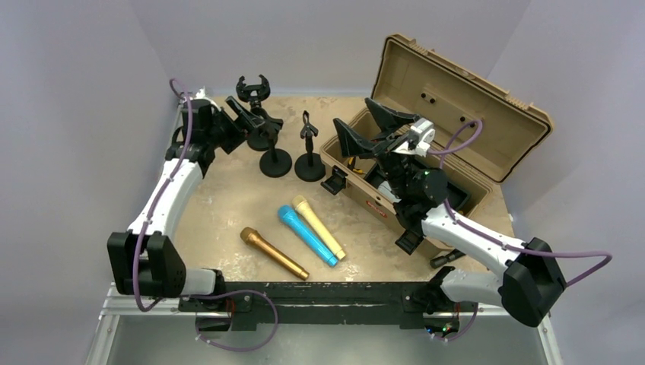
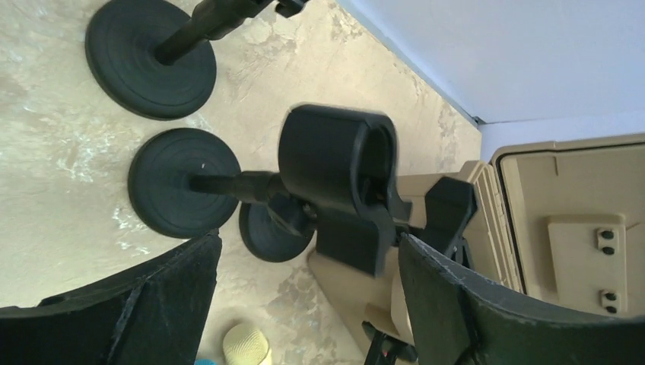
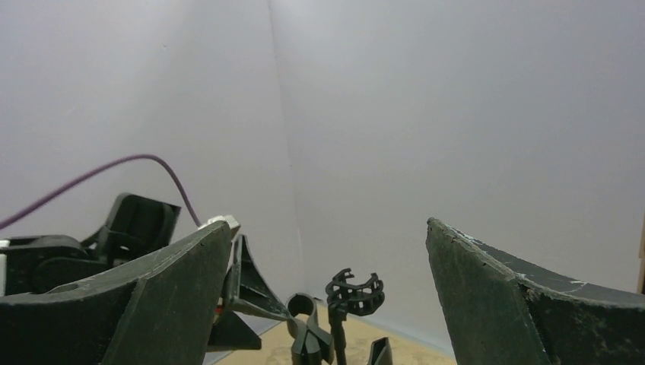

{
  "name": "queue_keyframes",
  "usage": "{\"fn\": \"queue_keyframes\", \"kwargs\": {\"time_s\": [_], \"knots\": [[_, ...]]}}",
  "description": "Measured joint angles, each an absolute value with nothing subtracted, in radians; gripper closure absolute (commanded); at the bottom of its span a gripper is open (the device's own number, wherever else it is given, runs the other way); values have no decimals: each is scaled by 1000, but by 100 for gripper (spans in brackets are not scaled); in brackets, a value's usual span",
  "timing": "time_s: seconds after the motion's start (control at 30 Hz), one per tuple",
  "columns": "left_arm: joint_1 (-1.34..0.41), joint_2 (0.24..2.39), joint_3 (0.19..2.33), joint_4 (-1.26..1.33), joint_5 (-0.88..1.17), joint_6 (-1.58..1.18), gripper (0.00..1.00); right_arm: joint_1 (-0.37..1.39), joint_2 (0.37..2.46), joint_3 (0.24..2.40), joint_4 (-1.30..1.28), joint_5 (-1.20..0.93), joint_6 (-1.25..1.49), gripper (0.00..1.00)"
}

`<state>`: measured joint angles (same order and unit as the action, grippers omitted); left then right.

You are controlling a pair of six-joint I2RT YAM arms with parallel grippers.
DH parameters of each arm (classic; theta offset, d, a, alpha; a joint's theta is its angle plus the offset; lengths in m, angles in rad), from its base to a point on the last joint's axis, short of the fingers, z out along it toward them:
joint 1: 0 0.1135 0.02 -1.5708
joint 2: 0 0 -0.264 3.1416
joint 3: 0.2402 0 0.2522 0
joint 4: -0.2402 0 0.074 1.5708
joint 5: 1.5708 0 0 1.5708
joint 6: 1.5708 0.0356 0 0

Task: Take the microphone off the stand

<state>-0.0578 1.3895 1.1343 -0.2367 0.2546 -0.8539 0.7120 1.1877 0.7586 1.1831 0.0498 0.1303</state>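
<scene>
**A:** Top view first. How far along is it?

**B:** Done, I'd judge. Three stands [image 1: 275,162] sit at the back left of the desk [image 1: 220,205], and none of them holds anything. Three mics lie flat mid-desk: the gold mic [image 1: 274,253], the blue mic [image 1: 306,234] and the yellow mic [image 1: 319,226]. I can't tell which one came off a stand.

**A:** And the claws?

**B:** The left claw [image 1: 262,122] is up among the stands with its jaws apart, gripping nothing. The mics are well apart from it, towards the near edge. The right claw [image 1: 373,129] hangs wide open over the case [image 1: 456,114] and is also empty.

**A:** Left wrist view?

**B:** An empty clip [image 2: 335,167] sits between the fingers [image 2: 152,304] of the left claw [image 2: 308,239], with a gap on both sides, so nothing is clamped. The yellow mic's head [image 2: 247,346] shows at the bottom edge, lying on the desk below the claw. It touches neither the claw nor the clip.

**A:** Right wrist view?

**B:** The right claw [image 3: 328,224] is spread wide and faces the wall [image 3: 380,114]. Two stand tops show small and low between its fingers, and no mic is in sight.

**A:** Anything left to do?

**B:** Probably only to pull the left arm back from the stand.
</scene>
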Motion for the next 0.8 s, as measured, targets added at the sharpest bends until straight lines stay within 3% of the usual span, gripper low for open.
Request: {"fn": "queue_keyframes", "kwargs": {"time_s": [0.5,0.8], "knots": [[-157,1070,1227,-363,213,-607,12,712,1199,817,1050,142,165,1],[-201,867,1193,-311,260,-496,11,712,938,833,818,307,211,1]]}}
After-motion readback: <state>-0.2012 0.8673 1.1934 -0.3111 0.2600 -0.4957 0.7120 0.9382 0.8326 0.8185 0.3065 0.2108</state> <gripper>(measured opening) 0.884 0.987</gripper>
